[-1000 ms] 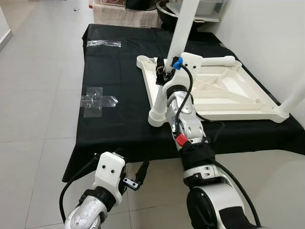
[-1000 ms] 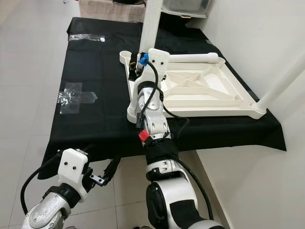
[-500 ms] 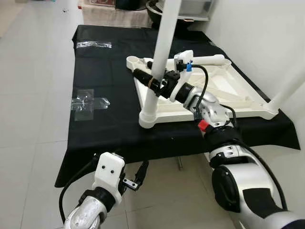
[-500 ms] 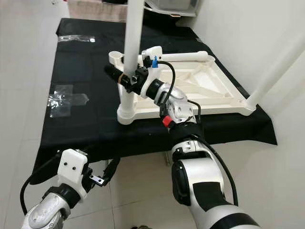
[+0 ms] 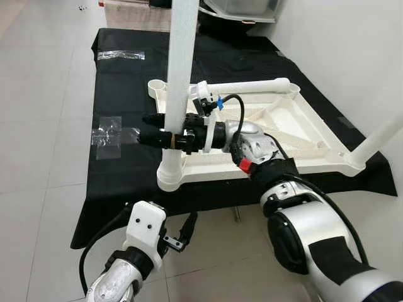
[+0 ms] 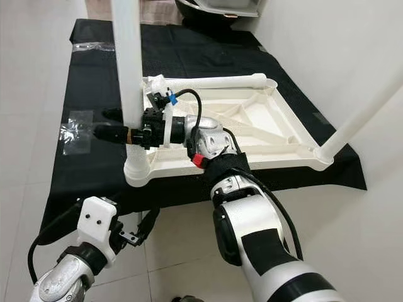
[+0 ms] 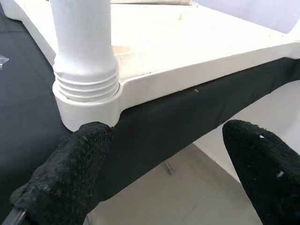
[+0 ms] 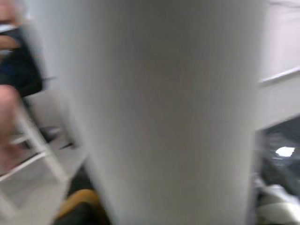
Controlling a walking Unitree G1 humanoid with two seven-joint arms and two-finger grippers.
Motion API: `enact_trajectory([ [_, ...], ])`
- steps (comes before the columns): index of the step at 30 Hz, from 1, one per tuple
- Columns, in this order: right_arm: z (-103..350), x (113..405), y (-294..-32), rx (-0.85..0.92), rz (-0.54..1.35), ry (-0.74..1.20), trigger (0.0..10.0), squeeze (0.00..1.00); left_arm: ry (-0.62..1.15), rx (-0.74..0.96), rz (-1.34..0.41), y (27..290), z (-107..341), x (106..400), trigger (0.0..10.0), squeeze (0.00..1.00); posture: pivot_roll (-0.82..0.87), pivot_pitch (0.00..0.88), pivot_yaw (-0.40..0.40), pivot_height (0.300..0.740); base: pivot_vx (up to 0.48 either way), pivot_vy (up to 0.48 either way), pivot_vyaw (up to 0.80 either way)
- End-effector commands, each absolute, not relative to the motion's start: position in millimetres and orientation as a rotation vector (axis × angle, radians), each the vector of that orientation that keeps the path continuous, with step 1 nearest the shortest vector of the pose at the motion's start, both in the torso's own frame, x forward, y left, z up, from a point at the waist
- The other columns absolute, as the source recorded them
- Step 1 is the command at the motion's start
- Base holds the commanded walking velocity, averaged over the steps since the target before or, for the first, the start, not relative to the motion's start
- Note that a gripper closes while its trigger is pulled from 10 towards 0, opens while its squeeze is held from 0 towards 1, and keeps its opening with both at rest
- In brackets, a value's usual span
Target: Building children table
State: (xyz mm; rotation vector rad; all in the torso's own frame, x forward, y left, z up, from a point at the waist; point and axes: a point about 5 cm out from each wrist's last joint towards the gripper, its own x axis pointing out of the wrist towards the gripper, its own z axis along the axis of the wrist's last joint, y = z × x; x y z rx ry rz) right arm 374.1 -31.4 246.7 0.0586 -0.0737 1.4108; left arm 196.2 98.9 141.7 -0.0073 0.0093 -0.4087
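White plastic, the tabletop [image 5: 296, 135] lies upside down on a low table draped in black cloth [image 5: 126, 82]. An upright leg [image 5: 178, 75] stands in the tabletop's near left corner socket. A second leg [image 5: 252, 85] lies along its far edge, and a third [image 5: 378, 139] rises slanted from the near right corner.

The right arm reaches out level across the tabletop's front edge, elbow bent, wrist turned sideways. The right gripper [image 5: 165, 129] closes its two black fingers on either side of the upright leg, well above the socket.

The left arm is held in front of the table, a little above the height of its top. The left gripper [image 7: 166, 159] has its fingers [image 7: 75, 171] spread wide and holds nothing, pointed at the socket.
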Motion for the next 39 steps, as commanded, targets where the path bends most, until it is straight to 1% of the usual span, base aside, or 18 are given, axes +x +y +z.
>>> enact_trajectory([
  [1, 250.8, 382.8, -31.5, 0.054, 1.22, -0.124, 0.0, 0.0, 0.005, -0.013, -0.414, 95.7, 141.8, 193.5, 10.0, 0.0, 0.14, 0.107, -0.189, 0.74, 0.0, 0.0, 0.0],
  [4, 250.6, 391.5, -39.1, 0.088, 0.989, -0.151, 0.0, 0.0, 0.005, -0.014, -0.417, 95.4, 141.1, 193.5, 10.0, 0.0, 0.14, 0.096, -0.181, 0.74, 0.0, 0.0, 0.0],
  [8, 248.8, 395.6, -44.9, 0.107, 0.864, -0.143, 0.0, 0.0, 0.005, -0.013, -0.42, 95.2, 140.7, 193.3, 10.0, 0.0, 0.14, 0.089, -0.183, 0.74, 0.0, 0.0, 0.0],
  [10, 244.1, 404.7, -62.3, 0.13, 0.523, -0.12, 0.0, 0.0, 0.007, -0.012, -0.424, 95.6, 139.7, 193.0, 10.0, 0.0, 0.14, 0.082, -0.178, 0.74, 0.0, 0.0, 0.0],
  [12, 244.1, 404.7, -62.3, 0.13, 0.523, -0.12, 0.0, 0.0, 0.007, -0.012, -0.424, 95.6, 139.7, 193.0, 10.0, 0.0, 0.14, 0.082, -0.178, 0.74, 0.0, 0.0, 0.0],
  [13, 240.0, 407.1, -71.8, 0.142, 0.352, -0.099, 0.0, 0.0, 0.007, -0.012, -0.426, 95.8, 139.4, 192.9, 10.0, 0.0, 0.13, 0.078, -0.177, 0.74, 0.0, 0.0, 0.0],
  [14, 240.0, 407.1, -71.8, 0.142, 0.352, -0.099, 0.0, 0.0, 0.007, -0.012, -0.426, 95.8, 139.4, 192.9, 10.0, 0.0, 0.13, 0.078, -0.177, 0.74, 0.0, 0.0, 0.0],
  [15, 234.1, 406.2, -82.1, 0.17, 0.155, -0.08, 0.0, 0.0, 0.008, -0.01, -0.427, 95.8, 138.9, 192.9, 10.0, 0.0, 0.13, 0.071, -0.175, 0.74, 0.0, 0.0, 0.0],
  [17, 227.9, 402.6, -86.8, 0.201, 0.014, -0.062, 0.0, 0.0, 0.009, -0.009, -0.427, 95.8, 138.7, 192.9, 10.0, 0.0, 0.14, 0.069, -0.176, 0.74, 0.0, 0.0, 0.0],
  [21, 215.6, 393.0, -74.1, 0.253, -0.169, -0.026, 0.0, 0.0, 0.01, -0.002, -0.427, 95.8, 138.3, 193.1, 10.0, 0.0, 0.15, 0.068, -0.176, 0.74, 0.0, 0.0, 0.0],
  [25, 212.1, 389.8, -60.5, 0.274, -0.176, -0.015, 0.0, 0.0, 0.009, -0.002, -0.424, 96.3, 138.7, 193.2, 10.0, 0.0, 0.15, 0.075, -0.176, 0.74, 0.0, 0.0, 0.0],
  [26, 213.2, 388.4, -56.3, 0.291, -0.166, -0.021, 2.4, 0.0, 0.008, -0.003, -0.423, 96.5, 138.8, 193.3, 10.0, 0.0, 0.15, 0.075, -0.176, 0.74, 0.0, 0.0, 0.0],
  [27, 218.0, 387.0, -52.8, 0.307, -0.129, -0.058, 10.0, 0.09, 0.008, -0.003, -0.423, 96.7, 138.9, 193.3, 10.0, 0.0, 0.15, 0.078, -0.174, 0.74, 0.0, 0.0, 0.0],
  [30, 221.6, 385.9, -50.5, 0.317, -0.103, -0.085, 10.0, 0.09, 0.008, -0.003, -0.422, 96.8, 138.9, 193.3, 10.0, 0.0, 0.15, 0.078, -0.174, 0.74, 0.0, 0.0, 0.0],
  [31, 226.8, 384.1, -50.6, 0.303, -0.083, -0.126, 10.0, 1.0, 0.008, -0.003, -0.421, 97.1, 138.7, 193.4, 10.0, 0.0, 0.14, 0.083, -0.172, 0.74, 0.0, 0.0, 0.0],
  [37, 243.3, 382.3, -61.7, 0.242, -0.063, -0.233, 10.0, 1.0, 0.01, -0.006, -0.42, 97.5, 138.5, 194.1, 10.0, 0.0, 0.14, 0.083, -0.168, 0.74, 0.0, 0.0, 0.0],
  [38, 249.7, 383.7, -65.4, 0.234, -0.019, -0.273, 10.0, 0.0, 0.009, -0.007, -0.42, 97.6, 138.8, 194.5, 10.0, 0.0, 0.14, 0.087, -0.166, 0.74, 0.0, 0.0, 0.0],
  [39, 249.7, 383.7, -65.4, 0.234, -0.019, -0.273, 10.0, 0.0, 0.009, -0.007, -0.42, 97.6, 138.8, 194.5, 10.0, 0.0, 0.14, 0.087, -0.166, 0.74, 0.0, 0.0, 0.0],
])
